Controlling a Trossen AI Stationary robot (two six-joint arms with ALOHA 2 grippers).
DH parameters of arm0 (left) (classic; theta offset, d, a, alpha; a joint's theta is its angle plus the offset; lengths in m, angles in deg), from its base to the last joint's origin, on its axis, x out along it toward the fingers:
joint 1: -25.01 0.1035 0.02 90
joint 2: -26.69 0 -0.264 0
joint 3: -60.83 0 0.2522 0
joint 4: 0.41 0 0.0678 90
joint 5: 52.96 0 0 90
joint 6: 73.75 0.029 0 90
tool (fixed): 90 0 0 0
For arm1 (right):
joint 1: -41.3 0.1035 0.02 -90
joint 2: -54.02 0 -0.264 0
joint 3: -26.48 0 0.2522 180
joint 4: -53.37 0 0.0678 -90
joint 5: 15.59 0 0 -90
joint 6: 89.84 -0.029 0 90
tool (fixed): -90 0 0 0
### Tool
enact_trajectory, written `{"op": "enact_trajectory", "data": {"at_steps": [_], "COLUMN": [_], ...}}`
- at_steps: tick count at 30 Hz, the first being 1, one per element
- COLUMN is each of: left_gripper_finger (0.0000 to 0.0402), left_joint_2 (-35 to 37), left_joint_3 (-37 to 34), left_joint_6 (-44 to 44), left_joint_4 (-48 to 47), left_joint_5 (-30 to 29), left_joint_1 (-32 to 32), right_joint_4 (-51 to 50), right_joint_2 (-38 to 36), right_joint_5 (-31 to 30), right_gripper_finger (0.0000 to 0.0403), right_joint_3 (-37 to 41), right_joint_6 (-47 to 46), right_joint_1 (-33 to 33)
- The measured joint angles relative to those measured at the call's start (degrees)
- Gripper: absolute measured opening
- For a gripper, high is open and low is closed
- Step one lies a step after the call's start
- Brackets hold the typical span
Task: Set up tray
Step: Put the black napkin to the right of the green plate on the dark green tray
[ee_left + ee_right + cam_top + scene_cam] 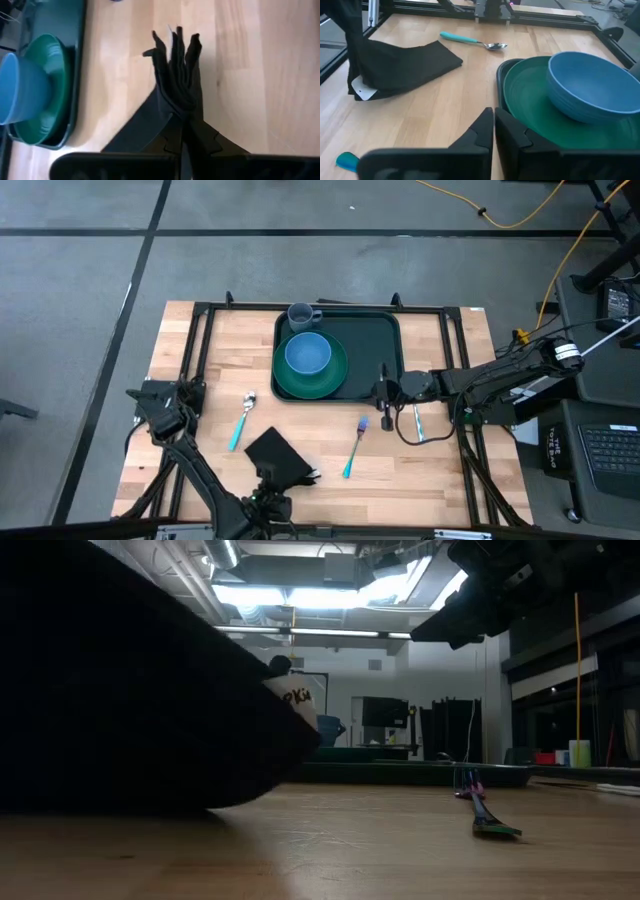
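Item: tray (pixel 375 340), dark green, rectangular, rounded corners, raised rim. Location: far middle of my counter (pixel 200 380), lying flat. Long axis runs left to right across the counter; short sides face my two arms.

Contents of tray: round green plate (pixel 335 380) in its left half, with a blue bowl (pixel 308 353) seated on it. A blue-grey mug (pixel 301 315) stands at the far left corner of the tray, just behind the bowl, handle toward the right.

My right tool (pixel 383 392): fingers closed together with nothing between them, poised at the tray's near right corner. In the right wrist view the tips sit just beside the rim where the plate overlaps it; I cannot tell if they touch.

My left tool (pixel 268 498): at the near edge of the counter, clamped shut on a black napkin (pixel 278 455). In the left wrist view the cloth bunches up between the tips, part trailing on the wood. A white tag shows on the cloth in the right wrist view.

Loose cutlery on the counter, all teal-handled and all outside the tray:
- spoon (pixel 241 423), left of the plate, bowl end pointing away from me.
- fork (pixel 355 446), near side of the tray, tines toward it.
- a third utensil (pixel 418 423) to the right, partly under my right arm; type unclear.
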Motion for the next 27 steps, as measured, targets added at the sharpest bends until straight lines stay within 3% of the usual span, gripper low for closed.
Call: {"op": "enact_trajectory", "data": {"at_steps": [8,18,27], "left_gripper_finger": [0.0002,0.0002,0.0002], "left_joint_2": [0.7,1.0,7.4], "left_joint_3": [0.1,0.1,0.1], "left_joint_6": [0.4,7.0,7.2], "left_joint_4": [-2.4,-6.1,-8.9], "left_joint_5": [-2.0,-4.6,-9.1], "left_joint_1": [1.7,4.9,5.8], "right_joint_4": [3.5,6.8,11.3], "right_joint_2": [0.0,0.0,0.0], "right_joint_5": [3.3,3.5,0.9], "right_gripper_finger": [0.0041,0.0042,0.0042], "right_joint_3": [0.0,0.0,0.0], "right_joint_6": [3.6,11.9,16.7], "right_joint_1": [0.0,0.0,0.0]}}
